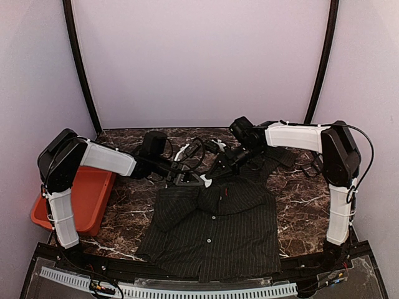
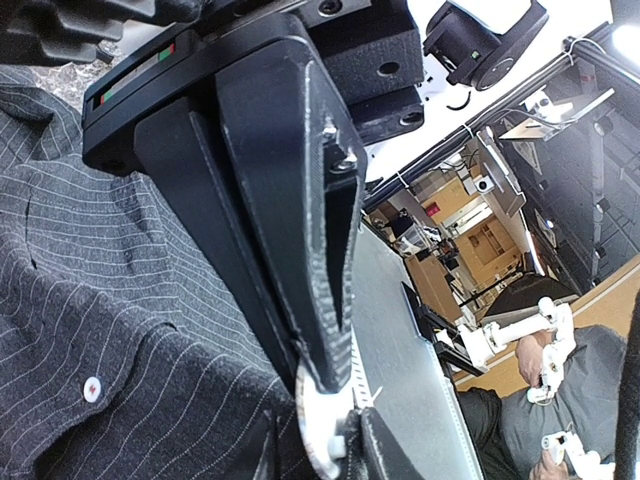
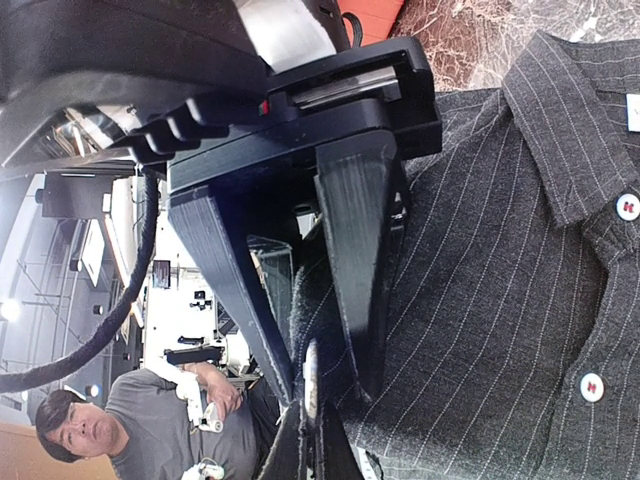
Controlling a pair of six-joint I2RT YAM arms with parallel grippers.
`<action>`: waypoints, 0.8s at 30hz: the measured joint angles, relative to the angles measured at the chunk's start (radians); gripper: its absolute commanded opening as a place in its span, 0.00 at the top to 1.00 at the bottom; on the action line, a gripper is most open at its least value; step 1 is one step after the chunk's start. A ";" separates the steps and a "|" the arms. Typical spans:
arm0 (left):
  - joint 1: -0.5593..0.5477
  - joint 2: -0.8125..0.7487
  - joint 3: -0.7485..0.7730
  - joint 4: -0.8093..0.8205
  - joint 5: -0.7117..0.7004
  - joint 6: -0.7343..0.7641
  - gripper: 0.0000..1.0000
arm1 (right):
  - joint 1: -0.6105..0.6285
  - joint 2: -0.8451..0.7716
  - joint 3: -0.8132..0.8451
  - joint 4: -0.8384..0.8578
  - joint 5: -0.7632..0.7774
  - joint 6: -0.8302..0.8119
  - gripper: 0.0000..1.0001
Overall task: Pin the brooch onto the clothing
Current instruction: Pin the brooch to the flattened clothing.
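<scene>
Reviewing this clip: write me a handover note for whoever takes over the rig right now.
Left hand: narrowed at a pale round disc, likely the brooch; grip unclear.
Right hand: shut, tips holding the disc.
Shirt lies front up on the table; both hands meet near its collar.
Done: brooch is held above the shirt. Left: pinning not visibly finished; fasten, then release.
</scene>
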 measured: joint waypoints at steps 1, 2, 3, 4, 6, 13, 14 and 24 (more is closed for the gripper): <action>0.000 0.001 0.000 0.005 0.000 -0.004 0.77 | 0.000 0.000 0.000 0.001 0.000 0.001 1.00; 0.000 0.002 0.000 0.010 0.000 -0.009 0.77 | 0.000 0.000 0.000 0.001 0.000 0.002 1.00; 0.000 0.003 0.000 0.013 0.001 -0.014 0.78 | 0.000 0.000 0.000 0.002 0.000 0.002 1.00; 0.000 0.004 0.000 0.019 0.001 -0.018 0.79 | -0.001 0.000 0.000 0.002 0.000 0.003 1.00; -0.001 0.005 0.000 0.028 0.001 -0.025 0.83 | -0.002 0.000 0.000 0.002 0.000 0.003 1.00; -0.002 0.018 -0.001 0.090 0.006 -0.088 0.92 | -0.007 0.000 -0.004 0.009 -0.005 0.002 1.00; -0.002 0.021 -0.002 0.101 0.008 -0.103 0.92 | -0.007 0.000 -0.005 0.010 -0.005 -0.001 1.00; -0.002 0.048 -0.030 0.272 0.024 -0.257 0.91 | -0.008 -0.003 -0.011 0.014 -0.005 -0.005 1.00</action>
